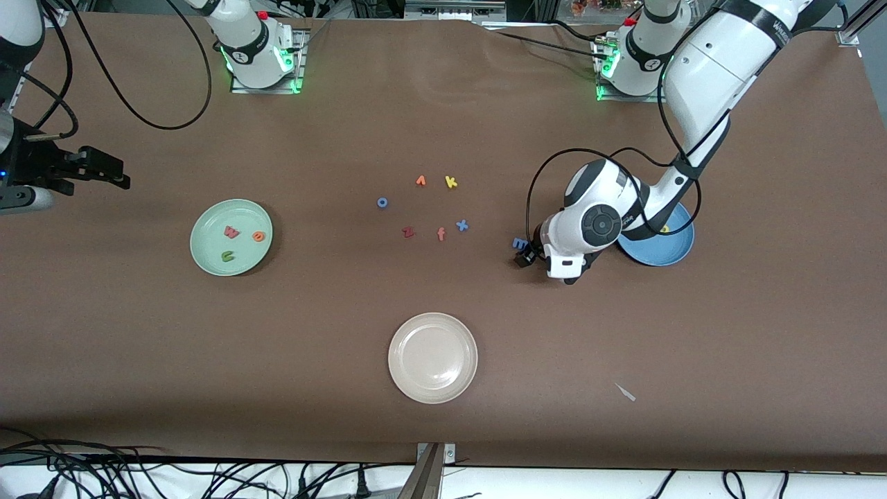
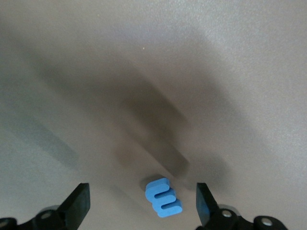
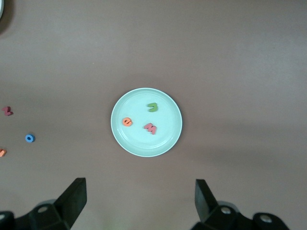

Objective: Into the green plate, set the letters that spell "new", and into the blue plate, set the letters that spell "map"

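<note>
The green plate [image 1: 208, 262] [image 3: 165, 143] lies toward the right arm's end of the table and holds the green "n" [image 1: 228, 256] [image 3: 152, 106], the orange "e" [image 1: 258, 236] [image 3: 126, 122] and the red-pink "w" [image 1: 231, 232] [image 3: 150, 128]. The blue plate [image 1: 669, 255] is partly hidden under the left arm, and a yellow letter [image 1: 665, 228] shows in it. Low at the table beside the blue plate, my left gripper [image 1: 527, 255] [image 2: 143, 203] is open. The blue "m" [image 1: 520, 243] [image 2: 163, 197] lies flat between its fingers, touched by neither. My right gripper [image 1: 114, 174] [image 3: 140, 196] hangs open and empty, high off the green plate's side.
A loose group of letters lies mid-table: an orange one [image 1: 420, 181], a yellow "k" [image 1: 451, 181], a blue ring [image 1: 382, 202], a dark red "z" [image 1: 408, 232], an orange "f" [image 1: 441, 234] and a blue "x" [image 1: 461, 225]. A cream-white plate [image 1: 402, 378] sits nearer the front camera.
</note>
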